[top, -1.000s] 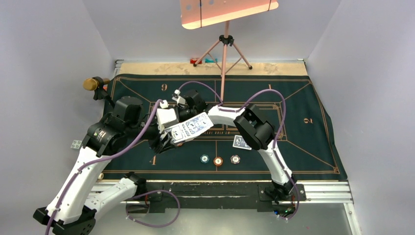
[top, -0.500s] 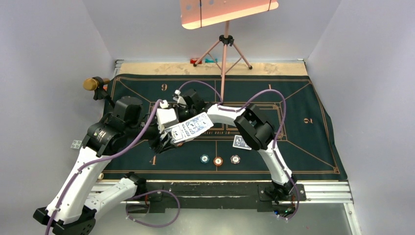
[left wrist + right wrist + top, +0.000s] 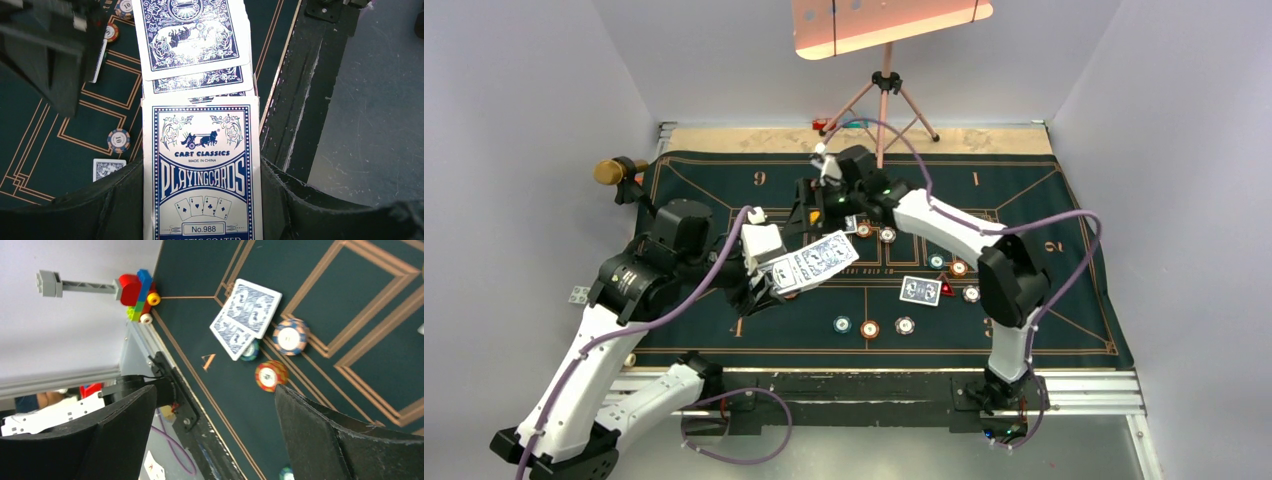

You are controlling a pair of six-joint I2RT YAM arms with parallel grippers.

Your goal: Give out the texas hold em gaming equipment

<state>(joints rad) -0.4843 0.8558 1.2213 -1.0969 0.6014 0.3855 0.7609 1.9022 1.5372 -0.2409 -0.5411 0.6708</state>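
Observation:
My left gripper (image 3: pixel 201 200) is shut on a blue and white playing card box (image 3: pixel 201 165), with blue-backed cards (image 3: pixel 192 35) fanned out over its far end. From above, the box and cards (image 3: pixel 812 258) hang over the mat's left middle. My right gripper (image 3: pixel 215 440) stands wide open and holds nothing, over the far centre of the mat (image 3: pixel 822 212). Ahead of it lie two overlapped cards (image 3: pixel 248 317) with three chips (image 3: pixel 290 336) beside them. More cards (image 3: pixel 919 290), a red triangular marker (image 3: pixel 946 289) and several chips (image 3: pixel 869 328) lie on the mat.
The dark green gold-lined mat (image 3: pixel 1044 200) covers the table. A pink tripod (image 3: pixel 884 100) stands at the far edge, with small toy bricks (image 3: pixel 836 125) by it. A brass-topped object (image 3: pixel 609 172) sits at the far left. A brick toy (image 3: pixel 137 295) lies off the mat's corner.
My right arm has swung away from the card box toward the far centre and its jaws have opened. Chips, cards and the red marker it covered now show. The left arm has kept still.

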